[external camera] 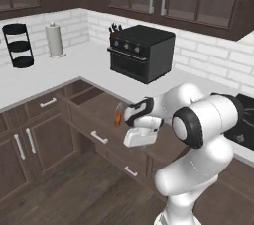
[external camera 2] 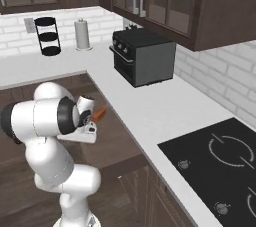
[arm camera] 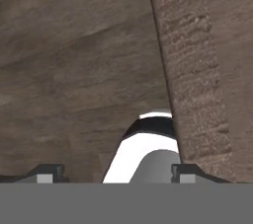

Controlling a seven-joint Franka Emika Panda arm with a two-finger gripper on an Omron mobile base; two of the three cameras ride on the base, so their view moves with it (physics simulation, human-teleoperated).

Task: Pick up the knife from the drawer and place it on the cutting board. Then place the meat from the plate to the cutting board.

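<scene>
Arm (external camera: 198,125) bent low over the open drawer (external camera: 87,122), wrist end pointing down at the drawer's edge. Fingers (arm camera: 47,172) are spread: in the hand view the two tips sit wide apart at the bottom, with the drawer's edge and the floor ahead and no object between them.

Knife (external camera: 117,118) is right at the front end of the wrist, over the drawer's inside. Orange-brown handle is clear in both base views; the blade is only a faint grey bit above the handle in the left one. Can't tell whether the fingers touch it, or whether it lies on the drawer floor.

Drawer is pulled out from under the white tabletop (external camera: 49,75), silver bar handle on its front.

Beyond on the tabletop: a black oven (external camera: 141,53) near the back wall, dark knife handles of a block (external camera: 115,27) sticking up behind it. Farther left, a paper towel roll (external camera: 54,40) and a black three-tier rack (external camera: 20,45), near each other by the brick wall. Black cooktop (external camera 2: 220,166) is set into the tabletop on the arm's right.
</scene>
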